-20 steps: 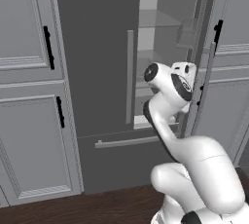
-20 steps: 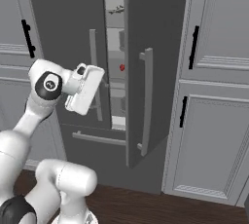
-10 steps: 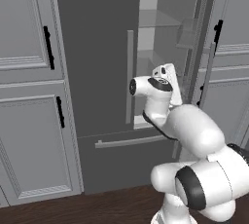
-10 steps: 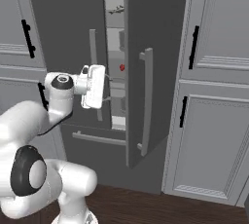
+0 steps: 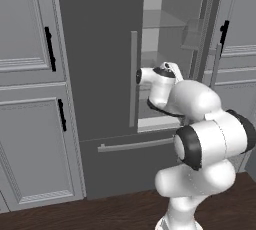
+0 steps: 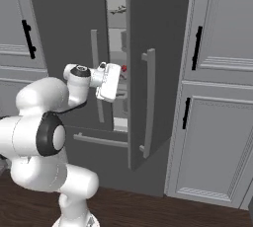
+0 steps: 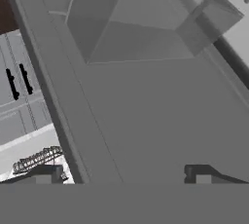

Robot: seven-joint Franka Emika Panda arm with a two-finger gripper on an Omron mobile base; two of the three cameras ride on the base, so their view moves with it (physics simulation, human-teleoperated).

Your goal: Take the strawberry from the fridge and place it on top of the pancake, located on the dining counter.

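Strawberry (image 6: 124, 68) sits on fridge (image 6: 158, 48) shelf, centre of right base view, in gap between doors. Since half second ago, arm has folded tighter and hand swung nearer opening. Claw (image 6: 118, 84) now just left of and below berry, not touching; tips (image 7: 197, 173) wide apart, empty.

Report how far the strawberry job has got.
Done: the fridge's right door stands open. In hand: the claw, open and empty, points at the inside of that door. The strawberry sits on a shelf beyond the hand. Left: grasp it and carry it to the pancake.
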